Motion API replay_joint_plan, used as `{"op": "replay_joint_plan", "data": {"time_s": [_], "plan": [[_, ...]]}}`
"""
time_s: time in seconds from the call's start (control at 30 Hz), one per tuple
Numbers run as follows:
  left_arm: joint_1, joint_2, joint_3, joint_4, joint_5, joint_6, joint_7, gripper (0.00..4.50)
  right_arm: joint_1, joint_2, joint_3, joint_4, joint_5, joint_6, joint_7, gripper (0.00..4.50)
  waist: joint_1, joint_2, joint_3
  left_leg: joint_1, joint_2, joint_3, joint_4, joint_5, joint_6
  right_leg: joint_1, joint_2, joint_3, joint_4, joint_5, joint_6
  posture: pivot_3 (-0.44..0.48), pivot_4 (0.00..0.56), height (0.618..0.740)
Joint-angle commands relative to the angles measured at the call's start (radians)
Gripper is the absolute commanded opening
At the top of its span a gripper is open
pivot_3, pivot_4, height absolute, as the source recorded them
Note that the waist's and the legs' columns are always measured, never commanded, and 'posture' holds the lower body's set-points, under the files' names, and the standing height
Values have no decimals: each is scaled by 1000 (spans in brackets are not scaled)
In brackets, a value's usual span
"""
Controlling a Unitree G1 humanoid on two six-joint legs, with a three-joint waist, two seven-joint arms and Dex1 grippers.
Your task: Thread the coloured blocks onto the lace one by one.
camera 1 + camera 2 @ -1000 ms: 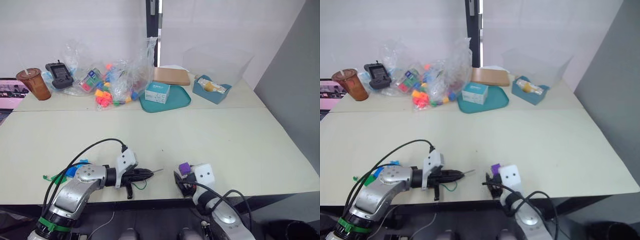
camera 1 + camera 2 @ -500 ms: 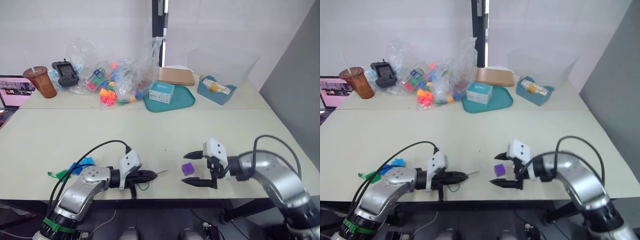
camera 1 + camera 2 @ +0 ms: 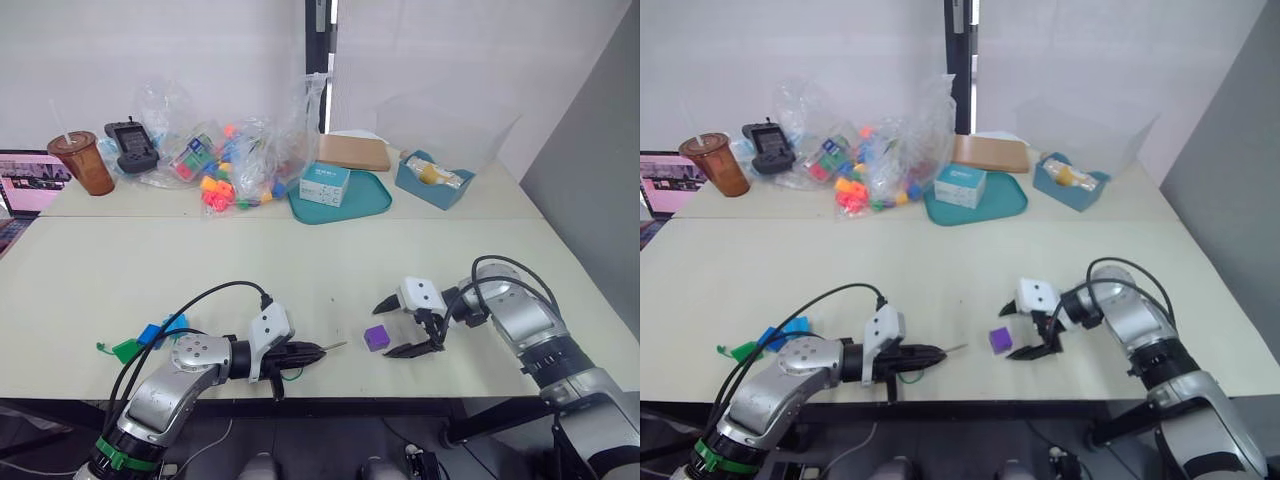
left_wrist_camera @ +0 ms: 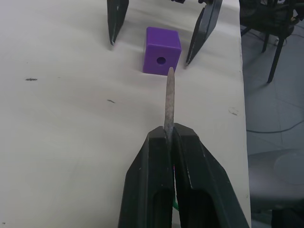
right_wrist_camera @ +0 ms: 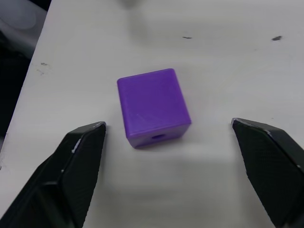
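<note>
Right hand [image 3: 400, 325], fingers spread wide, straddles the purple block [image 3: 376, 337] on the surface, not touching it. Left hand [image 3: 318, 352] pinches the lace [image 4: 169, 102], whose stiff tip points straight ahead at the block's facing hole, just short of it.

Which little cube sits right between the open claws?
The purple cube, alone on the table between the right gripper's open fingers; the blue cubes lie apart, beside the left arm.
</note>
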Motion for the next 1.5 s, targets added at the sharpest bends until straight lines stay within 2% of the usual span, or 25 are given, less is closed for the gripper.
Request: {"op": "replay_joint_plan", "data": {"time_s": [0.03, 0.17, 0.23, 0.53, 0.67, 0.87, 1.07, 1.27, 1.33, 1.5], "plan": [[-8, -6, 6, -47, -13, 8, 12, 0, 10, 8, -22, -18, 5, -17, 11, 3025, 0, 0, 0, 0, 0, 0, 0, 0, 0, 0, 0, 0, 0, 0, 0, 0, 150, 740], [-8, -8, -2, -60, -14, 20, 20, 0, 47, 29, -31, -67, 14, 23, -15, 1647, 0, 0, 0, 0, 0, 0, 0, 0, 0, 0, 0, 0, 1, 0, 0, 0, 150, 740], [-11, -9, -3, -63, -15, 26, 21, 0, 70, 33, -39, -93, 18, 49, -24, 1175, 0, 0, 0, 1, 0, 0, 0, 0, 0, 0, 0, 0, 2, 0, 0, 0, 150, 740], [-94, -12, -42, -22, 8, 66, 12, 0, 172, 52, -22, -311, 16, 240, -108, 1178, -2, 0, 0, 1, 0, -1, 0, 0, 0, 0, 0, 0, 3, 0, 0, 0, 150, 740], [-131, 14, -91, 23, 37, 90, -11, 0, 180, 54, 0, -296, -23, 229, -134, 1178, -2, 0, 0, 2, 0, -1, 0, 0, 0, 0, 1, 0, 3, 0, 0, 0, 150, 740], [-183, -7, -108, 58, 38, 114, -17, 0, 189, 38, 8, -306, -37, 228, -123, 1178, -2, 0, 0, 4, 0, -1, 0, 0, 0, 2, 1, 0, 4, 0, 0, 0, 150, 740], [-183, 49, -147, 36, 70, 167, -29, 0, 181, 35, 14, -311, -46, 236, -125, 1178, -2, 0, 0, 4, 0, -1, 0, 0, 0, 2, 1, 0, 4, 0, 0, 0, 150, 740], [-212, 76, -137, -47, 13, 345, -17, 0, 173, 32, 19, -312, -52, 235, -123, 1178, -3, 0, 0, 4, 0, -1, 0, 0, 0, 2, 1, 0, 4, 0, 0, 0, 150, 740], [-234, 88, -163, -69, 27, 384, -11, 0, 178, 27, 23, -326, -53, 239, -122, 1178, -2, 0, 0, 4, 0, -1, 0, 0, 0, 2, 1, 0, 4, 0, 0, 0, 150, 740], [-255, 104, -207, -71, 60, 401, -1, 0, 183, 20, 30, -360, -49, 255, -125, 1178, -2, 0, 0, 4, 0, -1, 0, 0, 0, 2, 1, 0, 4, 0, 0, 0, 150, 740]]}}
